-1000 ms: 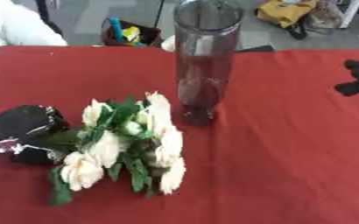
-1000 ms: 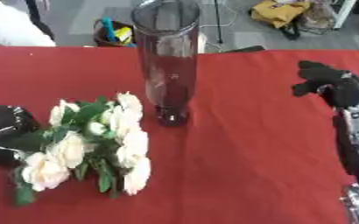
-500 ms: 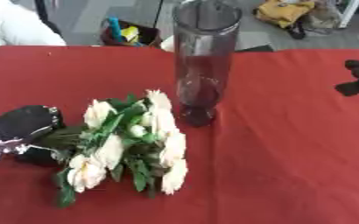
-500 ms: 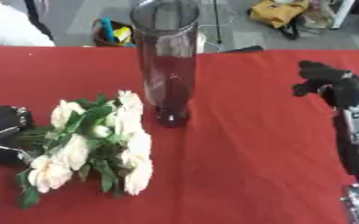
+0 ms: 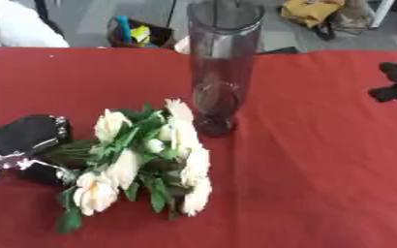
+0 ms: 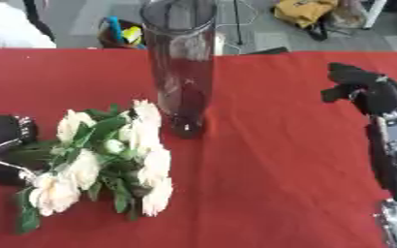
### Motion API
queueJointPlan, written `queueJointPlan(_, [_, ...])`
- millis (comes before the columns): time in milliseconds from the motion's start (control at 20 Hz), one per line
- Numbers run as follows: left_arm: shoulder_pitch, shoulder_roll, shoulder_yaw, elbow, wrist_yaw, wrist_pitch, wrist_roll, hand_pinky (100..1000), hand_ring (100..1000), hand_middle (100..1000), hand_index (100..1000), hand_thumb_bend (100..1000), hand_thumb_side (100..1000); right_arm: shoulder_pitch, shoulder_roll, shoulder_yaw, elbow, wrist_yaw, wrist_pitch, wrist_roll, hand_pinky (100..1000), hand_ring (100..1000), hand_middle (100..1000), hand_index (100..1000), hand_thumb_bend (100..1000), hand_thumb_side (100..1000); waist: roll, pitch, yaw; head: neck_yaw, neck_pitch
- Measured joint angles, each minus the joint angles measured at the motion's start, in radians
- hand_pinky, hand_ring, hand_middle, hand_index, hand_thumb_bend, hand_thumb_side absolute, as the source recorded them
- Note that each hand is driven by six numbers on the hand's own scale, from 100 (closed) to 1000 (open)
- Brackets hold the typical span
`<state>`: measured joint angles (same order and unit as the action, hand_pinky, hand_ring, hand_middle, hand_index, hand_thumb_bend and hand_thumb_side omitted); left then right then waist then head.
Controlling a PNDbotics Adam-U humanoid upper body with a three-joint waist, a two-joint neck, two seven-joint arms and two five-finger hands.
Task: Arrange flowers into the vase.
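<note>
A red-covered tabletop (image 5: 320, 184) carries one tall, dark-tinted glass vase (image 5: 223, 68), standing upright near the far middle and holding no flowers. One bunch of cream-white flowers (image 5: 147, 160) lies flat on the cloth just in front and to the left of the vase base; about seven or eight blooms can be made out, though an exact count is uncertain. The long axis of the bunch runs roughly left to right, stems toward the left edge and heads fanned toward the vase. The left hand (image 5: 28, 145) sits at the stem end with its fingers curled round the stems, so the bunch is grasped low on the tabletop, and this hand is much the nearer to the flowers. The vase mouth lies up and to the right of that hand; the coming move appears to call for raising the bunch and tipping it stems-down over the opening. The right hand (image 6: 363, 87) hangs above the right side of the tabletop, well apart from vase and flowers, fingers curled and holding nothing.
</note>
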<state>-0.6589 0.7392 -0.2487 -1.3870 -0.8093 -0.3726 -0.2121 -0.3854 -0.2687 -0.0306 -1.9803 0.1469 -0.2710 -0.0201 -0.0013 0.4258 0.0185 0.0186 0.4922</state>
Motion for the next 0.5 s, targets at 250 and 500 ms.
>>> queueJointPlan(250, [0.014, 0.014, 0.007, -0.049, 0.058, 0.008, 0.006, 100, 100, 100, 100, 189, 603, 0.004, 0.0, 0.0, 0.0, 0.0, 0.0, 0.0, 681, 855, 495, 730, 100, 1000, 0.0, -0.001, 0.001, -0.004, 0.0])
queueJointPlan(500, [0.031, 0.031, 0.03, -0.133, 0.139, 0.057, 0.002, 100, 100, 100, 100, 128, 625, 0.004, 0.001, -0.001, 0.0, -0.001, -0.001, -0.003, 681, 853, 498, 731, 100, 1000, -0.002, -0.012, 0.003, -0.019, 0.01])
